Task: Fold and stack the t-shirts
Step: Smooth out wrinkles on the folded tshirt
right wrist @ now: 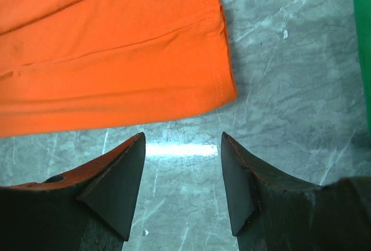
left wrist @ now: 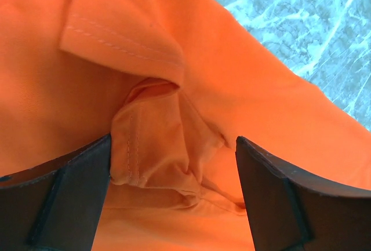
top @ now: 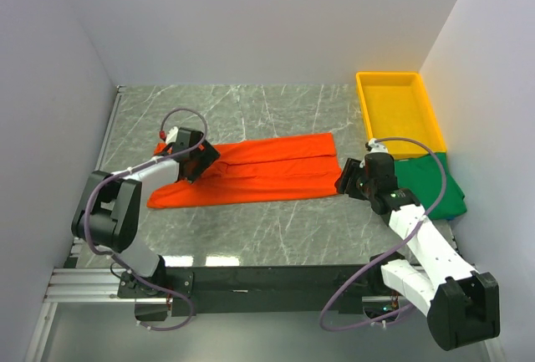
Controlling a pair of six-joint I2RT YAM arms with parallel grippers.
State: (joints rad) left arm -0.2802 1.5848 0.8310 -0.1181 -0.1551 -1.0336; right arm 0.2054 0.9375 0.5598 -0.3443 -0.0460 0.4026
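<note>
Yellow tray (top: 399, 111) far right on counter (top: 251, 232), green shirt (top: 443, 196) beside. Left end effector (top: 196, 161) splayed astride bunched orange shirt (top: 267, 170); right end effector (top: 344, 177) parted, empty.

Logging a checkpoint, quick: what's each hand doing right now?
Left hand: open, straddling a bunched fold of the orange shirt.
Right hand: open, empty, above the table.

No text, label, brand, number or sign can be read in any of the three views.
</note>
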